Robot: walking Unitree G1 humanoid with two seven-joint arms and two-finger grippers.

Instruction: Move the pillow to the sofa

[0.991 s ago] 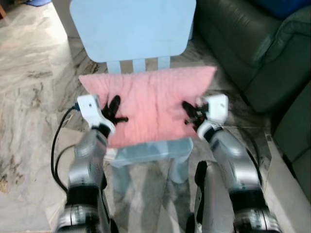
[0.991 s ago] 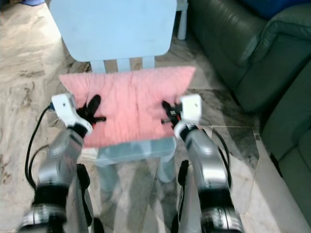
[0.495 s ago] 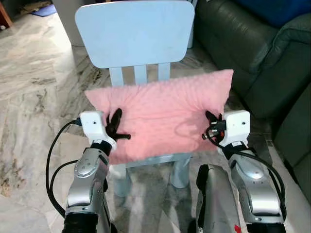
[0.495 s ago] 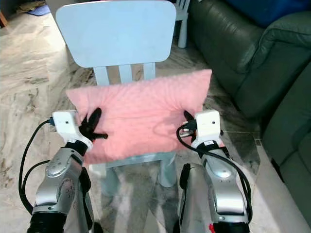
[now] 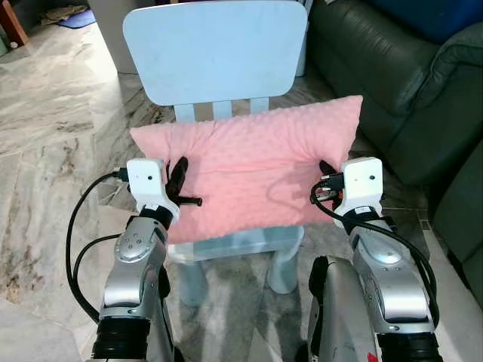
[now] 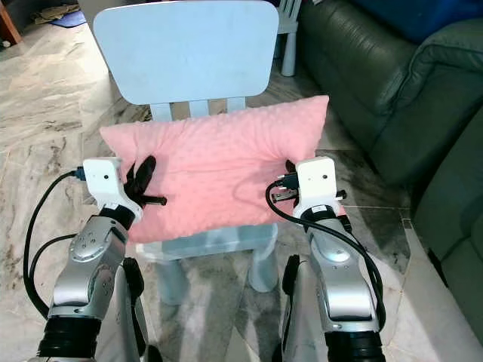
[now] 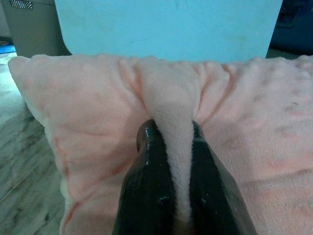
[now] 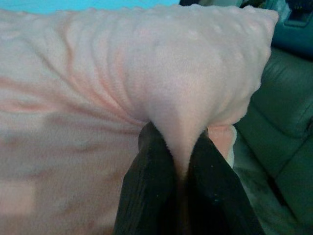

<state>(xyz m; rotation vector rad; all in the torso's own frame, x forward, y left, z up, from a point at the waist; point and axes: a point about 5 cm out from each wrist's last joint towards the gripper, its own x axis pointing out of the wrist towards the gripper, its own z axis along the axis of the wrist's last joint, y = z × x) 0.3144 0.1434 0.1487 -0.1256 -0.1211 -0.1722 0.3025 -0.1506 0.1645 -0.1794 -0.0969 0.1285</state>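
The pink pillow is held up over the seat of the pale blue chair, its long side spanning the chair's width and its top edge reaching the slats under the backrest. Whether its lower edge rests on the seat or hangs just clear of it cannot be told.

At the pillow's left end, the left end effector is clamped on a fold of the plush cover; in the left wrist view the two black fingers pinch a ridge of fabric between them, with creases running out from the pinch. At the pillow's right end, the right end effector bites the cover the same way, its fingers closed on a bunched pleat close to the corner. Gripping both ends likely keeps the soft, floppy pillow spread flat and level, so it will not fold or swing when carried; a pinch of cover alone could slip if pulled hard.

The chair stands on a floor of grey and brown veined marble tiles, glossy and hard. To the right of the chair, just beside it, sits the dark green leather sofa, its arm and seat cushions near the pillow's right corner. The carry therefore seems short: lift clear of the chair, turn right, and set down on the cushions.
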